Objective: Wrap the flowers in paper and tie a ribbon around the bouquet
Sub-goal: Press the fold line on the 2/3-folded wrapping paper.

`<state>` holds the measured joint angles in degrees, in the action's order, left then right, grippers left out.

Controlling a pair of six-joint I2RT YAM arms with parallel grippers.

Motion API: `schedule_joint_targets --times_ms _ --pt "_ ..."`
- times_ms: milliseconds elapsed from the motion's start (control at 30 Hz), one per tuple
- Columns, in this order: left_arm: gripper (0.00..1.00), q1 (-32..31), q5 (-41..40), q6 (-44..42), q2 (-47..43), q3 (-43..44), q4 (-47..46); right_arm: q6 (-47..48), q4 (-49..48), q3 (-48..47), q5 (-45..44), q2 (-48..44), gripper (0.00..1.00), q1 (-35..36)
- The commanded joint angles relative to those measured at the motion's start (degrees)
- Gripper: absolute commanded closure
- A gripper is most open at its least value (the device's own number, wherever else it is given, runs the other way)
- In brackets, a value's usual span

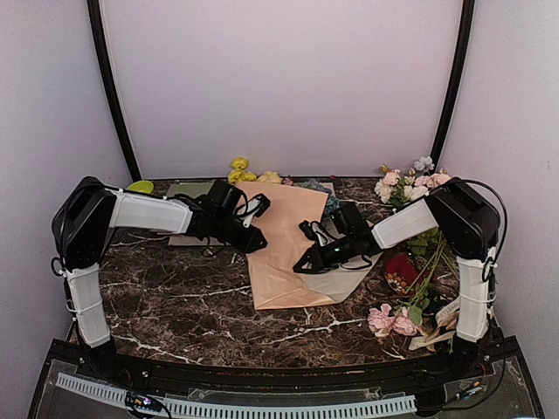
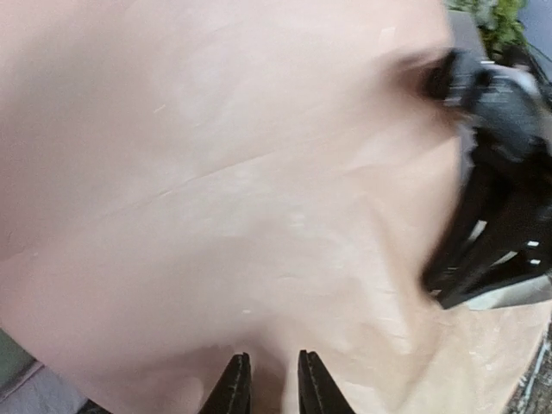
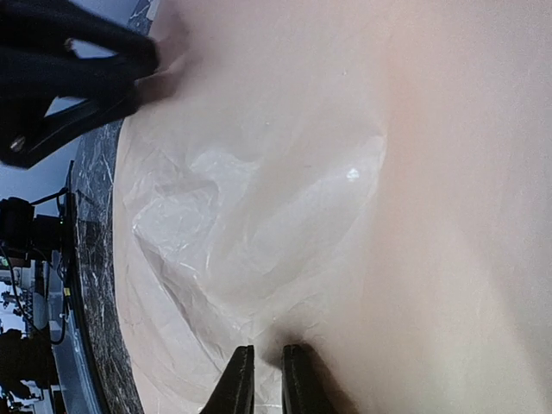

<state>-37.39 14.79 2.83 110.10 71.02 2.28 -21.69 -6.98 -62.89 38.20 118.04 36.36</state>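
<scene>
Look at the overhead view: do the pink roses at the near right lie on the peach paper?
No: the pink roses lie on the marble table, to the right of the paper and off its edge.

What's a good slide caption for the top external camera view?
Left gripper and right gripper reach over the peach-pink paper from either side, yellow flowers showing beyond its far edge.

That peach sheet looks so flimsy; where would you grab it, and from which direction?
By a thin edge or fold, coming in low from either side. The paper lies spread on the table, so its middle offers nothing to pinch. Both arms' jaws are part open over it: left gripper on its left side, right gripper on its right.
</scene>
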Motion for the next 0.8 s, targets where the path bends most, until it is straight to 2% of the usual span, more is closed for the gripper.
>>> schedule_joint_targets --times_ms 0,267,467,767 --pt "0.80 4.4 -4.7 2.8 4.6 2.4 2.1 1.3 10.1 1.6 -5.9 1.2 0.87 0.4" --pt "0.79 10.3 -6.6 4.1 7.4 6.0 0.8 2.5 12.0 1.8 -7.6 1.3 0.87 1.2" --pt "0.75 13.9 -8.3 2.7 11.2 11.7 1.3 3.2 13.5 1.3 -9.1 1.5 0.87 1.8" --pt "0.74 18.3 -14.0 1.5 26.1 36.8 12.2 3.3 13.9 1.9 -10.1 1.0 0.86 2.2"
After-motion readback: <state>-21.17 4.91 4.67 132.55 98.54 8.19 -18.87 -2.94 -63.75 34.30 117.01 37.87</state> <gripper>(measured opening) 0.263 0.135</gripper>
